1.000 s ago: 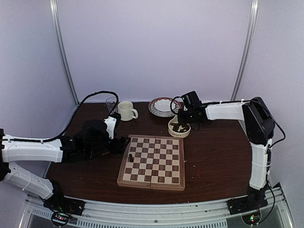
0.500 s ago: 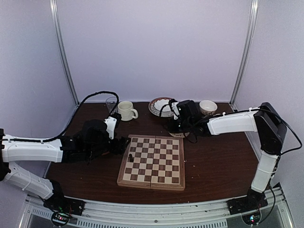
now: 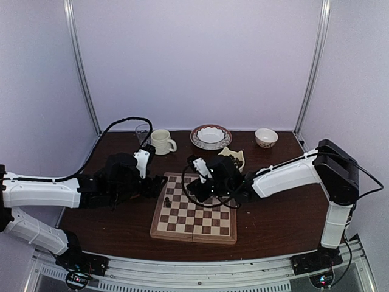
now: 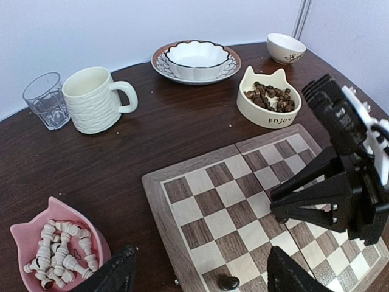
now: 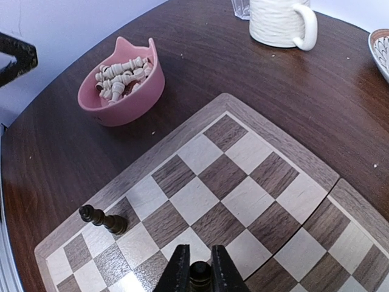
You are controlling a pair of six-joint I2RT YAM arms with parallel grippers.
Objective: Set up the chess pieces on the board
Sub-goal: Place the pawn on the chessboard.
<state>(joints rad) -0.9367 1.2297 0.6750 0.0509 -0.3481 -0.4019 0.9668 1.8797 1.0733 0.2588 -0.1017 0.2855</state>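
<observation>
Dark chess piece [image 5: 200, 277] pinched in the right gripper [image 5: 199, 266] above the board [image 5: 243, 176]; left gripper [image 4: 199, 271] hangs released near another dark piece [image 4: 229, 282].

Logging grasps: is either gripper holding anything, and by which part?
The right gripper pinches a dark chess piece, seemingly by its head; the left gripper is open, empty.

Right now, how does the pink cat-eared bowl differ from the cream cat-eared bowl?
The pink cat-eared bowl is plain; the cream cat-eared bowl has Enjoy lettered on its wall. The pink bowl holds pale cream chess pieces; the cream bowl holds dark brown chess pieces. The pink bowl sits off the chequered wooden board's left side, the cream bowl past its far edge. Both are cat-eared and stand off the board.
</observation>
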